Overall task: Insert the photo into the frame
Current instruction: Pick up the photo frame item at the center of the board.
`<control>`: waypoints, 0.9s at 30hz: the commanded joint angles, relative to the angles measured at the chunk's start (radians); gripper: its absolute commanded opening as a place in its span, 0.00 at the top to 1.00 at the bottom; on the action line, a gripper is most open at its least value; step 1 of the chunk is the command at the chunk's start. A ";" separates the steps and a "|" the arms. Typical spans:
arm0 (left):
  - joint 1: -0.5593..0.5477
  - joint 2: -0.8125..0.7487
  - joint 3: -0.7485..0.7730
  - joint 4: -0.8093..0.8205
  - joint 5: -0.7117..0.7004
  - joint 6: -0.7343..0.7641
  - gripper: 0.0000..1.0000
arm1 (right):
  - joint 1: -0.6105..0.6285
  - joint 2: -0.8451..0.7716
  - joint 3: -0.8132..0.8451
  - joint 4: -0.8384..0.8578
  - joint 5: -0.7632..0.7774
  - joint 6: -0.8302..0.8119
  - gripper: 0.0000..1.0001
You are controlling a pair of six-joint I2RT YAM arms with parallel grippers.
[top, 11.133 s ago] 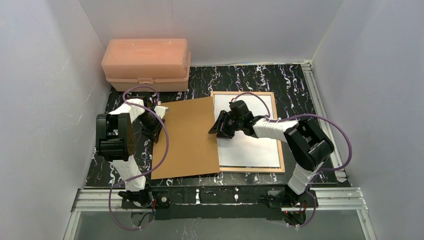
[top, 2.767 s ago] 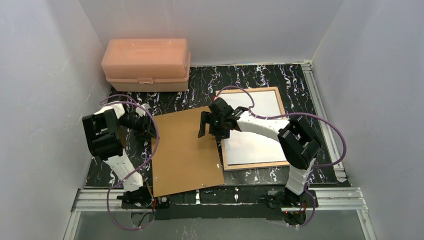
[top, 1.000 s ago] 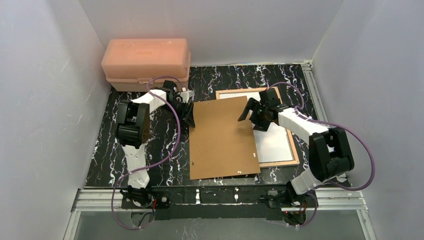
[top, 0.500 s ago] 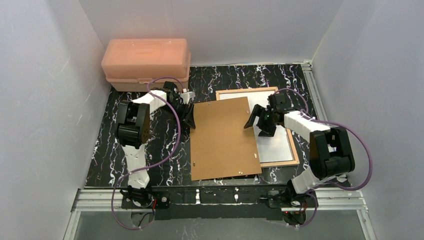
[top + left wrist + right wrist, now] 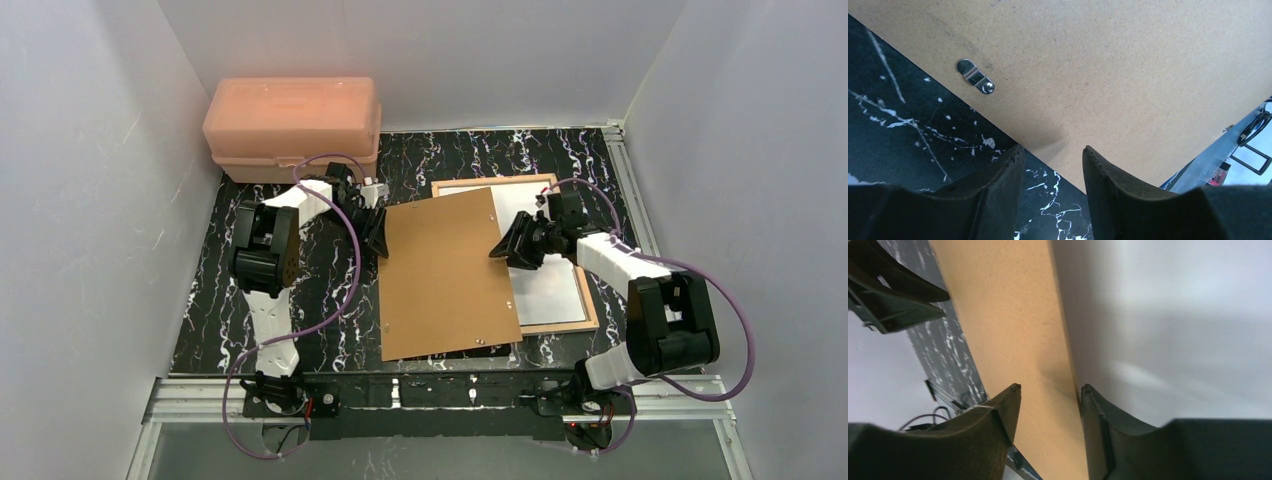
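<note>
The pink box (image 5: 291, 128) at the back has its lid down, so I cannot tell what is in it. The frame (image 5: 560, 330) lies flat on the table (image 5: 215, 290). The photo (image 5: 550, 295) lies in it, white side up. The brown board (image 5: 445, 275) covers the frame's left part.

The left gripper (image 5: 1053, 148) is at the board's left edge with its fingers apart. The right gripper (image 5: 1049, 386) is at the board's right edge, fingers apart too.

A moment ago the right gripper had its fingers wider apart. Now it lies low and faces the board. Much earlier, the board lay farther left.
</note>
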 commanded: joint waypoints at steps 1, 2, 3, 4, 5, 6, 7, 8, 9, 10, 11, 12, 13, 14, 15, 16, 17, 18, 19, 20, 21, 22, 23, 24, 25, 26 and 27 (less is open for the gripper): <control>-0.017 -0.011 -0.001 -0.050 0.001 0.012 0.56 | 0.011 -0.048 -0.022 0.219 -0.208 0.138 0.50; -0.017 -0.010 0.002 -0.052 0.004 0.011 0.56 | 0.012 -0.054 -0.035 0.280 -0.234 0.170 0.53; -0.017 -0.010 0.003 -0.053 0.006 0.011 0.56 | 0.012 -0.057 -0.045 0.320 -0.254 0.199 0.54; -0.017 -0.010 0.003 -0.053 0.007 0.010 0.56 | 0.012 -0.060 -0.049 0.346 -0.269 0.220 0.55; -0.017 -0.010 0.004 -0.054 0.009 0.009 0.56 | 0.013 -0.059 -0.051 0.368 -0.279 0.238 0.55; -0.017 -0.010 0.005 -0.054 0.011 0.009 0.56 | 0.013 -0.060 -0.053 0.391 -0.296 0.254 0.55; -0.017 -0.010 0.006 -0.053 0.012 0.009 0.56 | 0.013 -0.059 -0.056 0.417 -0.311 0.270 0.55; -0.017 -0.010 0.005 -0.053 0.015 0.009 0.57 | 0.014 -0.056 -0.059 0.439 -0.326 0.286 0.55; -0.017 -0.008 0.006 -0.054 0.017 0.008 0.57 | 0.016 -0.051 -0.062 0.461 -0.344 0.301 0.55; -0.017 -0.008 0.006 -0.054 0.018 0.007 0.57 | 0.018 -0.048 -0.069 0.494 -0.364 0.321 0.55; -0.017 -0.008 0.006 -0.053 0.017 0.006 0.57 | 0.020 -0.048 -0.077 0.529 -0.382 0.342 0.53; -0.017 -0.008 0.005 -0.055 0.017 0.006 0.57 | 0.023 -0.051 -0.085 0.564 -0.404 0.368 0.52; -0.017 -0.010 0.003 -0.055 0.017 0.007 0.57 | 0.023 -0.058 -0.087 0.575 -0.408 0.369 0.52; -0.016 -0.012 0.002 -0.054 0.016 0.008 0.57 | 0.023 -0.066 -0.083 0.558 -0.405 0.354 0.53; -0.014 -0.015 0.000 -0.055 0.015 0.009 0.57 | 0.023 -0.075 -0.067 0.500 -0.395 0.327 0.57; -0.013 -0.020 0.000 -0.055 0.014 0.010 0.57 | 0.025 -0.083 -0.047 0.437 -0.379 0.287 0.62; -0.009 -0.024 0.000 -0.057 0.016 0.010 0.57 | 0.024 -0.092 -0.026 0.381 -0.360 0.252 0.69; -0.006 -0.027 0.003 -0.060 0.018 0.006 0.57 | 0.023 -0.099 -0.010 0.333 -0.340 0.222 0.77; -0.001 -0.031 0.011 -0.068 0.023 0.006 0.57 | 0.023 -0.105 0.006 0.303 -0.322 0.205 0.84; 0.004 -0.037 0.020 -0.079 0.029 0.004 0.56 | 0.023 -0.109 0.021 0.280 -0.307 0.196 0.92; 0.008 -0.047 0.028 -0.090 0.034 0.003 0.53 | 0.023 -0.111 0.039 0.259 -0.292 0.188 0.97; 0.013 -0.060 0.034 -0.097 0.038 0.001 0.51 | 0.023 -0.112 0.059 0.240 -0.273 0.181 0.99; 0.017 -0.078 0.040 -0.106 0.041 -0.002 0.48 | 0.022 -0.113 0.080 0.235 -0.260 0.178 0.99; 0.024 -0.098 0.048 -0.116 0.044 -0.009 0.43 | 0.019 -0.112 0.106 0.204 -0.250 0.176 0.99; 0.029 -0.120 0.058 -0.127 0.048 -0.015 0.40 | 0.013 -0.109 0.133 0.183 -0.245 0.176 0.99; 0.035 -0.141 0.070 -0.140 0.050 -0.025 0.37 | 0.004 -0.105 0.164 0.165 -0.242 0.176 0.99; 0.039 -0.160 0.084 -0.157 0.048 -0.031 0.32 | -0.004 -0.104 0.192 0.149 -0.241 0.178 0.99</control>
